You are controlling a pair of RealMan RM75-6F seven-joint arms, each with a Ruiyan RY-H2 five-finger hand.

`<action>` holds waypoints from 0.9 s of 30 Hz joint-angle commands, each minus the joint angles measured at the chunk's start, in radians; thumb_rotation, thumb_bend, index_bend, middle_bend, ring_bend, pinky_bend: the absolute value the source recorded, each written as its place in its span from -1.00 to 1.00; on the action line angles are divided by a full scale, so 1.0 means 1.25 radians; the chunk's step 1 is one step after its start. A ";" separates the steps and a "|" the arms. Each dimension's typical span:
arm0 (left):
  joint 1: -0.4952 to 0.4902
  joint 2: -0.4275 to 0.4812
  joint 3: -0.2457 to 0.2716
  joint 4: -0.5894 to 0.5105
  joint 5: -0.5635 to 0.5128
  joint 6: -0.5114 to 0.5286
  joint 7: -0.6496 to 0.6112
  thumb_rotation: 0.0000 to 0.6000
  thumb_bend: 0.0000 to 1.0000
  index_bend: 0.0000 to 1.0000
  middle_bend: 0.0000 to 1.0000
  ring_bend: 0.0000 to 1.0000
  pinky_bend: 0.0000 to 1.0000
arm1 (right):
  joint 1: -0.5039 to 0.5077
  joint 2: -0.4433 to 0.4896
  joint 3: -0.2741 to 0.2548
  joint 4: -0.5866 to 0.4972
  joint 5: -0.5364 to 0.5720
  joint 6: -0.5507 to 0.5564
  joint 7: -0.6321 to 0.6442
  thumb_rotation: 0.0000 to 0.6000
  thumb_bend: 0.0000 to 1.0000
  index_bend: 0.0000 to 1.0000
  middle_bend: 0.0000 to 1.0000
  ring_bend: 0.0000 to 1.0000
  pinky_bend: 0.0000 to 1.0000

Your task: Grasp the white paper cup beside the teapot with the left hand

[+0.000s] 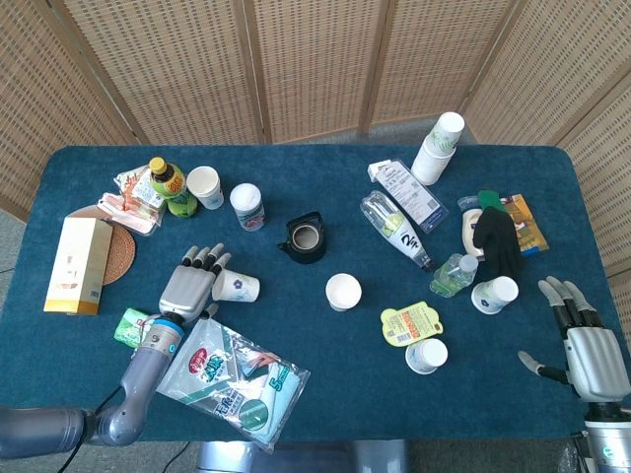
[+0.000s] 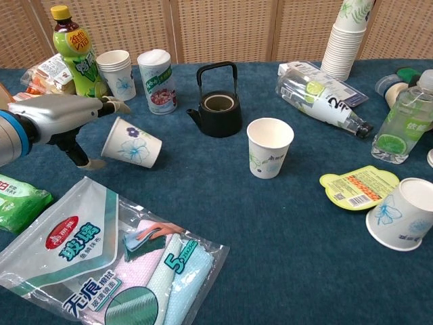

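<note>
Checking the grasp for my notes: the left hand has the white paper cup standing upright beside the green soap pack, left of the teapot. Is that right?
Not quite. The white paper cup is not upright: the chest view shows it tipped onto its side, its mouth toward the left hand. The rest holds: it is at the left hand, left of the teapot, with the green soap pack nearby.

The teapot point(image 1: 304, 237) is placed near the table's point(image 1: 315, 394) middle. A tipped paper cup point(image 1: 236, 286) lies to its left, just beside the left hand point(image 1: 187, 293). An upright cup point(image 1: 343, 292) stands before the teapot. The right hand point(image 1: 589, 349) is held at the far right edge.
</note>
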 commanded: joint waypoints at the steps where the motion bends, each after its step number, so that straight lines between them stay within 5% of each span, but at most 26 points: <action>1: -0.002 0.019 0.003 -0.027 0.001 0.027 0.032 1.00 -0.31 -0.94 -1.00 -1.00 -1.00 | 0.000 0.000 0.000 0.000 0.000 0.000 0.000 1.00 -0.92 -1.00 -1.00 -1.00 -0.62; 12: -0.036 0.028 -0.009 -0.077 -0.020 0.042 0.139 1.00 -0.31 -0.95 -1.00 -1.00 -1.00 | 0.000 0.002 -0.001 -0.004 -0.005 0.003 0.001 1.00 -0.92 -1.00 -1.00 -1.00 -0.62; 27: -0.147 -0.106 -0.070 0.066 -0.140 0.012 0.272 1.00 -0.33 -0.90 -1.00 -1.00 -1.00 | -0.001 0.007 0.001 -0.002 -0.002 0.006 0.021 1.00 -0.92 -1.00 -1.00 -1.00 -0.62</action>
